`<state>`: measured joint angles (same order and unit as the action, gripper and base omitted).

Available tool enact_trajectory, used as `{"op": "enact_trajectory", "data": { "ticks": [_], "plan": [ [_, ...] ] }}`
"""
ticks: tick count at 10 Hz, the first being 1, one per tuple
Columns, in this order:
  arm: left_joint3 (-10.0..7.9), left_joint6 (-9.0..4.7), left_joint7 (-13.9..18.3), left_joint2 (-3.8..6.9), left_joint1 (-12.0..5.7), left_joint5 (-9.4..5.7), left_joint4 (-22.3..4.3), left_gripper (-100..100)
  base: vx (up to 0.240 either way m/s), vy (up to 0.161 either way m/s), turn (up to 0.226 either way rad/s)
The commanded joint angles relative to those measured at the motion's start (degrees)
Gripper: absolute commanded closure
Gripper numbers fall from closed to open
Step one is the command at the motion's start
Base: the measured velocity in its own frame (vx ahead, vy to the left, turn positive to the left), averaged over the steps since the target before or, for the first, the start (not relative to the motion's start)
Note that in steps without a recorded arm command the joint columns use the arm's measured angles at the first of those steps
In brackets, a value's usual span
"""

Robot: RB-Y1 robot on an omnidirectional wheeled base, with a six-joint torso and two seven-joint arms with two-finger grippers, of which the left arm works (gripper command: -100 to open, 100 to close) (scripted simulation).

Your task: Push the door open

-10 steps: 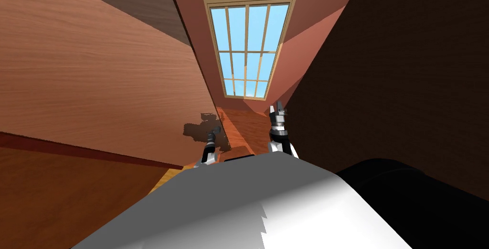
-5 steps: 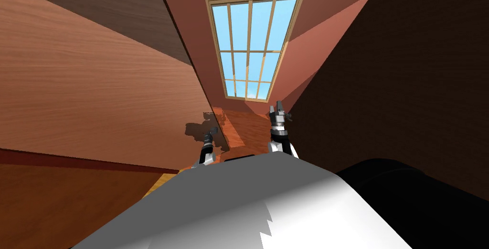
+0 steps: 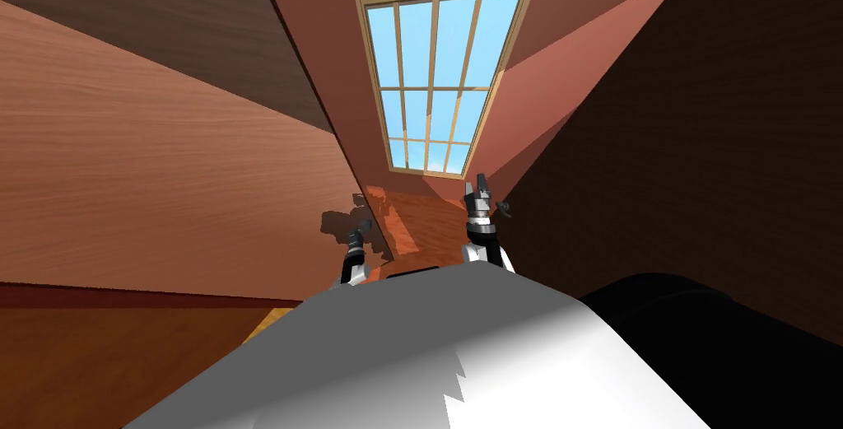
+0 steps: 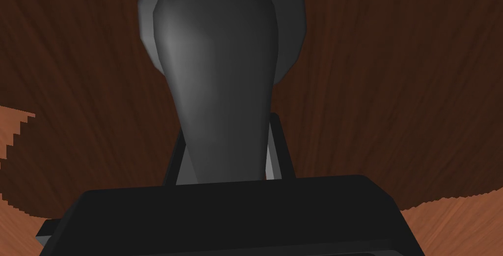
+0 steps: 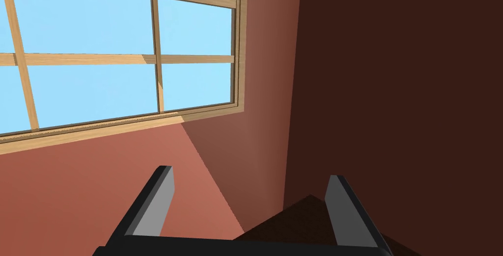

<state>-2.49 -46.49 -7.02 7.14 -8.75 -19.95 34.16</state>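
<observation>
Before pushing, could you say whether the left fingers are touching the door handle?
Touching: left wrist view shows both fingers pressing the door handle from either side.

Brown wood-grain door stands ajar, bearing a dark grey handle

Two doors, each with one dark handle. One window of twelve panes, four across and three down. Two grippers: one left gripper, one right gripper. Two fingers on each, four altogether.
</observation>
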Motion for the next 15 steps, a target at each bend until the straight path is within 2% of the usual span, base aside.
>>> {"op": "enact_trajectory", "data": {
  "ticks": [1,7,10,11,15],
  "plan": [
    [-0.73,0.06,-0.4,0.20,-0.05,-0.50,0.5,100,0.172,-0.054,0.045],
    [-4.34,-0.38,-1.9,0.75,0.09,-3.05,0.1,100,0.210,-0.048,0.052],
    [-5.01,-0.55,-2.0,1.12,0.12,-3.48,-0.4,100,0.132,-0.028,0.035],
    [-5.91,-0.71,-2.3,1.41,0.18,-4.17,-0.4,100,0.113,-0.010,0.044],
    [-7.67,-0.96,-3.2,1.74,0.32,-5.59,-0.7,100,0.193,-0.019,0.039]
  ]
}}
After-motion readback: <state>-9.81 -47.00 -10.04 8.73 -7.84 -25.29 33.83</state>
